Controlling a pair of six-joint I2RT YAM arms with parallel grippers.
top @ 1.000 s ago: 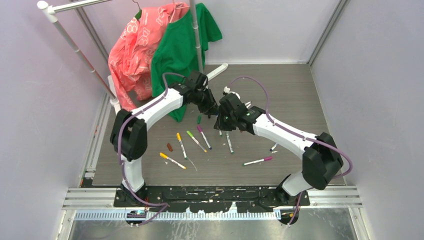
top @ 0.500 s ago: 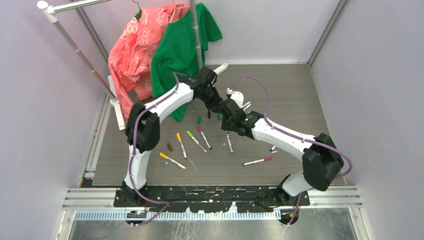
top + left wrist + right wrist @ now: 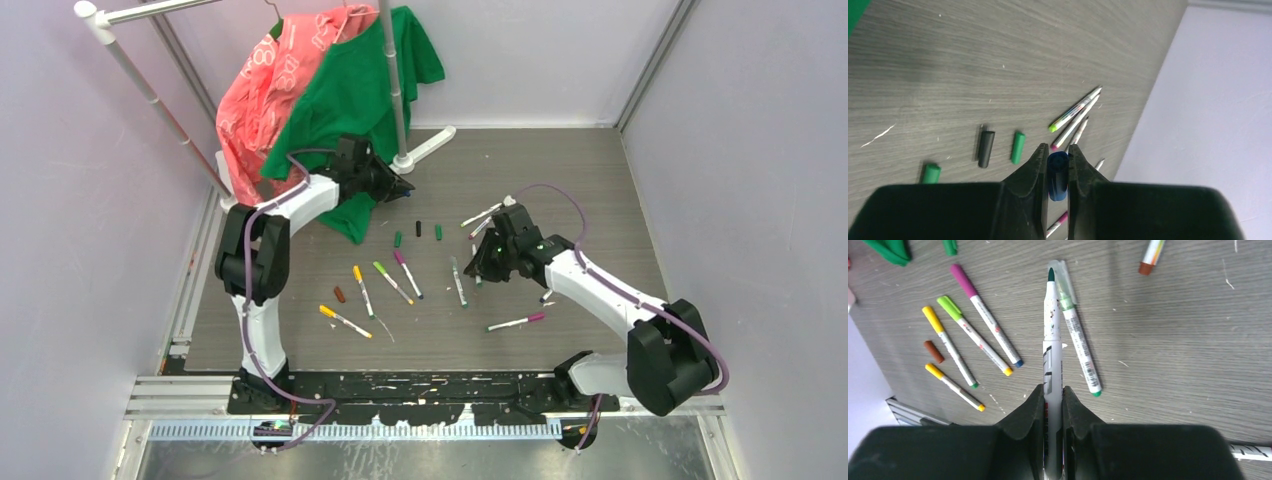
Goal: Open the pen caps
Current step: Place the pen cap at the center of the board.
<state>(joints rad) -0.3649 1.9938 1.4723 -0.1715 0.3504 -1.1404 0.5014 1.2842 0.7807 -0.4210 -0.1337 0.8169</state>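
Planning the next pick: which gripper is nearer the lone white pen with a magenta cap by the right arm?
Right. The right gripper, holding an uncapped teal-tipped pen, is just beyond the white magenta-capped pen; the left gripper is far off by the green shirt.

About ten pens (image 3: 407,273); five detached caps (image 3: 418,228); two shirts (image 3: 350,90).

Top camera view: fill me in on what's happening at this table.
The left hand is shut on a dark blue cap. The right hand grips an uncapped pen by its barrel, its dark tip bare. A black cap and a green cap lie loose. The magenta pen is still capped.
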